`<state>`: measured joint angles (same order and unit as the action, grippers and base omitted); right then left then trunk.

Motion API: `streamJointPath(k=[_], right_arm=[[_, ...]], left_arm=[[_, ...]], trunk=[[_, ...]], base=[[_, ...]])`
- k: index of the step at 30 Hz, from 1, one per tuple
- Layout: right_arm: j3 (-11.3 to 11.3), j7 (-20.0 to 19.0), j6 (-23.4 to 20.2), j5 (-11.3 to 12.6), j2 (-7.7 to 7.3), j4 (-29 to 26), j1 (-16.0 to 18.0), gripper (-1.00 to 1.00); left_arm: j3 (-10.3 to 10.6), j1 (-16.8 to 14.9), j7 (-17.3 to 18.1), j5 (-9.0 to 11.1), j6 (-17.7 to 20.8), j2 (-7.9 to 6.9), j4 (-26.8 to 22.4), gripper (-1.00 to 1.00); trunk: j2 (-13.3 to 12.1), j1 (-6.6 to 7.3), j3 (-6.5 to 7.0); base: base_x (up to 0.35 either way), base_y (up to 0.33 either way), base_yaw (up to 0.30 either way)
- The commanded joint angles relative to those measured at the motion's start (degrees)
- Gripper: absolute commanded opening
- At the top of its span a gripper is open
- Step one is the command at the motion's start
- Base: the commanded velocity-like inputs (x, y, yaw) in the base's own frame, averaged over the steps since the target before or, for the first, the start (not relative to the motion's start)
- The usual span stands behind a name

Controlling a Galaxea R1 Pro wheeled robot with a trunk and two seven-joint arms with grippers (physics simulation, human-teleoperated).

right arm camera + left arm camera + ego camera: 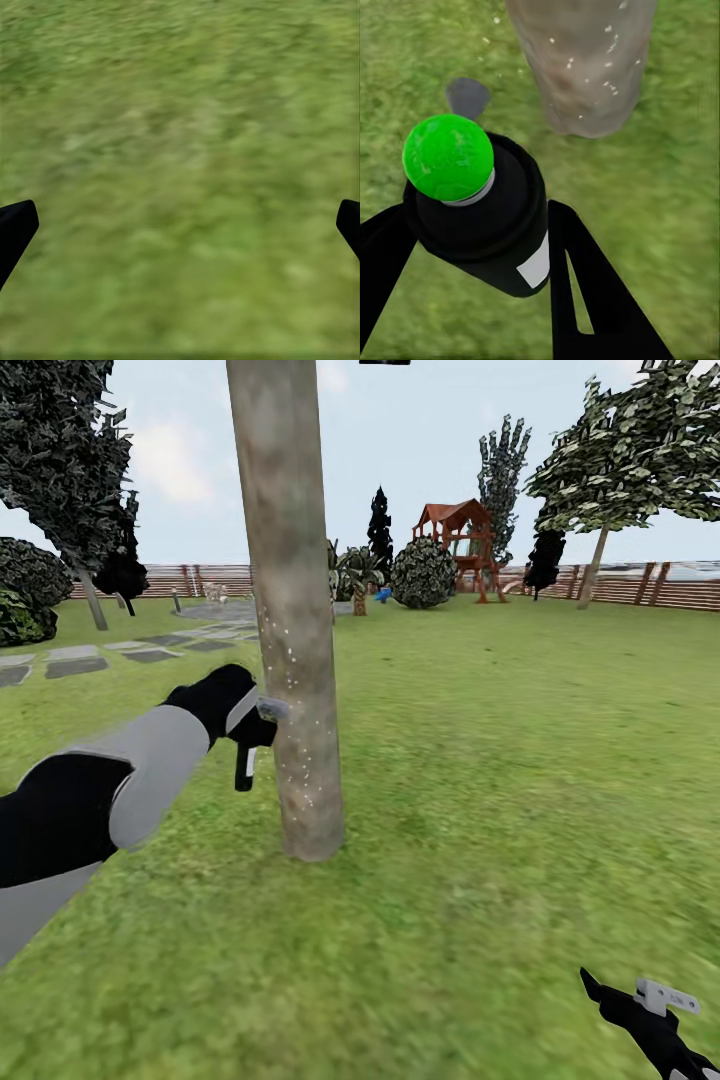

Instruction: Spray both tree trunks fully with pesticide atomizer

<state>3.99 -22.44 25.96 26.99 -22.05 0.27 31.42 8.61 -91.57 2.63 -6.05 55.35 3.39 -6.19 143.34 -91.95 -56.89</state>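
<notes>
L gripper (484,247) clamped on the pesticide atomizer (480,214), held right beside the near tree trunk (290,610) w/ droplets speckling the bark, prob. so spray lands; R gripper (180,225) hangs spread over grass (180,112), spare.

Fenced garden. Green lawn (480,760), slat fence (640,585), trees (285,560). Stone paving (75,660) and a wooden playhouse (460,545).

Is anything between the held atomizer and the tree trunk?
Just bare grass and white spray specks, in the left wrist view, between the pesticide atomizer and the tree trunk.
</notes>
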Motion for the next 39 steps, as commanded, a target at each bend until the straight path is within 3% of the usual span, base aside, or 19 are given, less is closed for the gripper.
streamJointPath(k=[1, 8, 12, 15, 19, 23, 25, 28, 31, 35, 39], right_arm=[[0.40, -0.50, 0.05, 0.17, -0.01, 0.08, 0.04, 1.00], [0.40, -0.50, 0.05, 0.17, -0.01, 0.08, 0.04, 1.00], [0.40, -0.50, 0.05, 0.17, -0.01, 0.08, 0.04, 1.00], [0.40, -0.50, 0.05, 0.17, -0.01, 0.08, 0.04, 1.00], [0.40, -0.50, 0.05, 0.17, -0.01, 0.07, 0.04, 1.00], [0.40, -0.50, 0.05, 0.17, 0.00, 0.07, 0.04, 1.00], [0.40, -0.50, 0.05, 0.17, -0.01, 0.04, 0.04, 1.00], [0.40, -0.50, 0.05, 0.17, -0.01, 0.07, 0.04, 1.00], [0.40, -0.55, 0.05, 0.17, 0.00, 0.07, 0.04, 1.00], [0.40, -0.59, 0.05, 0.17, 0.00, 0.06, 0.04, 1.00], [0.40, -0.59, 0.05, 0.17, -0.01, 0.07, 0.04, 1.00]], left_arm=[[0.09, 0.94, 0.28, -0.71, 0.10, 0.03, 0.26, -1.00], [0.09, 9.60, 0.28, -0.71, -3.84, -0.17, 0.52, -1.00], [0.09, 14.65, 0.28, -0.76, -6.41, -1.16, 0.56, -1.00], [0.09, 17.18, 0.28, -0.79, -7.37, -1.73, 0.53, -1.00], [0.08, 19.85, 0.37, -0.56, -11.82, -1.94, 0.56, -1.00], [-0.04, 21.91, 1.37, -0.22, -12.69, -1.03, 0.59, -1.00], [-0.15, 22.60, 1.58, 0.92, -12.99, -0.75, 0.58, -1.00], [-0.24, 24.72, 1.61, 6.29, -15.49, -0.68, 0.57, -1.00], [-0.26, 26.48, 1.55, 9.54, -17.01, -0.68, 0.57, -1.00], [-0.26, 29.24, 1.51, 10.32, -23.57, -0.66, 0.57, -1.00], [-0.19, 30.87, 1.43, 10.36, -26.11, -0.66, 0.57, -1.00]], trunk=[[0.03, 0.02, -0.05], [0.03, 0.02, -0.05], [0.03, 0.02, -0.05], [0.03, 0.02, -0.05], [0.03, 0.02, -0.05], [0.03, 0.02, -0.05], [0.03, 0.02, -0.05], [0.03, 0.02, -0.05], [0.03, 0.02, -0.05], [0.03, 0.02, -0.05], [0.03, 0.02, -0.05]], base=[[0.000, 0.000, 0.000], [0.000, 0.000, 0.000], [0.000, 0.000, 0.000], [0.000, 0.000, 0.000], [0.000, 0.000, 0.041], [0.000, 0.000, 0.229], [0.000, 0.000, 0.265], [0.000, -0.031, 0.268], [0.000, -0.223, 0.120], [0.000, -0.295, 0.016], [0.000, -0.305, 0.159]])
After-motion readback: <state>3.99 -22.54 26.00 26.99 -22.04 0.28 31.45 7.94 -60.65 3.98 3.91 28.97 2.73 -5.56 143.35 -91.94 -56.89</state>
